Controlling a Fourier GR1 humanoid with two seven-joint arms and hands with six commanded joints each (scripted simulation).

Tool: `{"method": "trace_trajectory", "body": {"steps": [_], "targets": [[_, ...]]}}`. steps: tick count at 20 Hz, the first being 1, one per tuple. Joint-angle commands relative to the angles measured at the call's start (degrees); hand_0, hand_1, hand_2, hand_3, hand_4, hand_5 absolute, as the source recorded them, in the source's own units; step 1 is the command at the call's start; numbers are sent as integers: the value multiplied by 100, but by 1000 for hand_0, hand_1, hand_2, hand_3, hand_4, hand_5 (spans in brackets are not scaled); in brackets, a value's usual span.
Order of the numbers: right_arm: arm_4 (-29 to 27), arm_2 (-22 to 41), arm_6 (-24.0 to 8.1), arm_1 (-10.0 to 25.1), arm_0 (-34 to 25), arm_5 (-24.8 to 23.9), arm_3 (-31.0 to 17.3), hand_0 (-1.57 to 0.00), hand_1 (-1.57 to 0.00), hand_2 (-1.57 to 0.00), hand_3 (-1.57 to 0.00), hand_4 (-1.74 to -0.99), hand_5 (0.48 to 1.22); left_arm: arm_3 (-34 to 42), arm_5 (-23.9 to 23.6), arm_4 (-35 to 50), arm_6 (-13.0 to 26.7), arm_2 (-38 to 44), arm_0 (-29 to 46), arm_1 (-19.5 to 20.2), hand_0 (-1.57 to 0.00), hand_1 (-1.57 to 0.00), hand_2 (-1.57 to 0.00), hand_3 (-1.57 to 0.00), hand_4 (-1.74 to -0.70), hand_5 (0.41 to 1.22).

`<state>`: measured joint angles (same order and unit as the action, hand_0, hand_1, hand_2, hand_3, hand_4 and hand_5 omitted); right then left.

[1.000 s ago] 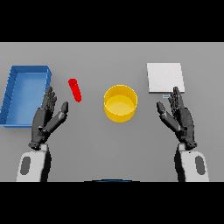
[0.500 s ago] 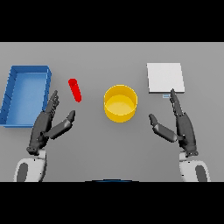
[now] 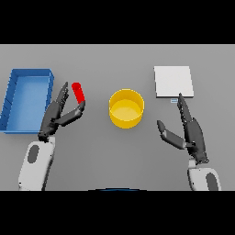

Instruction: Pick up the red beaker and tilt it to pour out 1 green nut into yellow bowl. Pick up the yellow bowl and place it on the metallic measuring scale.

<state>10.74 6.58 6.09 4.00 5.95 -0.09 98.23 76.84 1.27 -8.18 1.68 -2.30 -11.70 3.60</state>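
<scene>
The red beaker (image 3: 79, 92) stands upright on the grey table, left of centre. My left hand (image 3: 56, 115) sits just below and left of it, open, fingers and thumb spread toward the beaker without touching it. The yellow bowl (image 3: 126, 108) stands in the middle of the table and looks empty. The metallic measuring scale (image 3: 173, 81) is a pale square plate at the back right. My right hand (image 3: 190, 131) hovers below the scale, open, fingers pointing up toward its front edge. No green nut shows.
A blue tray (image 3: 13, 98) with raised walls sits at the far left, right beside my left arm. Bare grey table lies between the bowl and the scale.
My left hand has moved up and right toward the red beaker, thumb spreading out. My right hand has turned edge-on and shifted slightly down and right.
</scene>
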Motion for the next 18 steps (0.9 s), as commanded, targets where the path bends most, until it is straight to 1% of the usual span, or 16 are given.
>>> {"method": "trace_trajectory", "body": {"steps": [1,4,6,7,8,9,11,12,14,15,17,18], "targets": [[38,17,-37,-23,-39,-31,-11,1,1,1,1,-1229,626,-217,-11,-13,-83,29,-173,-22,1,1,1,1,-1180,636],[74,17,-3,46,6,2,-17,1,1,1,1,-1218,626,-621,36,-9,-247,108,-533,14,1,1,1,1,-1197,646],[-64,-31,3,16,27,57,-65,1,1,1,1,-1229,628,-898,-26,-129,-318,88,-742,-3,1,1,1,1,-1201,654],[-6,-17,-13,8,1,10,-61,1,1,1,1,-1227,630,-1089,-45,-171,-383,112,-829,17,1,1,1,1,-1197,657],[-39,-58,17,64,38,25,8,1,1,1,1,-1226,631,-1186,-87,-222,-364,105,-927,7,1,1,1,1,-1197,661],[-65,-45,30,24,44,32,-2,1,1,1,1,-1231,633,-1341,-170,-250,-271,129,-1120,-49,1,1,1,1,-1197,663],[-20,-24,-26,32,1,27,-6,1,1,1,1,-1234,635,-1642,-203,-272,-469,195,-1242,-33,1,1,1,1,-1199,669],[-25,-31,11,30,20,31,-47,1,1,1,1,-1238,638,-1750,-220,-245,-395,256,-1389,-26,1,1,1,1,-1203,671],[-26,-45,45,41,75,22,-30,1,1,1,1,-1241,641,-2022,-298,-265,-511,309,-1583,-68,1,1,1,1,-1215,678],[-17,-34,-5,31,68,10,6,1,1,1,1,-1242,642,-2202,-298,-221,-715,366,-1615,-108,1,1,1,1,-1228,687],[-66,-70,-109,24,29,1,6,1,1,1,1,-1244,643,-2408,-338,-65,-983,538,-1734,-189,1,1,1,1,-1270,700],[-75,-73,-107,37,46,16,11,1,1,1,1,-1246,645,-2542,-330,1,-1130,626,-1809,-185,1,1,1,1,-1285,708]]}}
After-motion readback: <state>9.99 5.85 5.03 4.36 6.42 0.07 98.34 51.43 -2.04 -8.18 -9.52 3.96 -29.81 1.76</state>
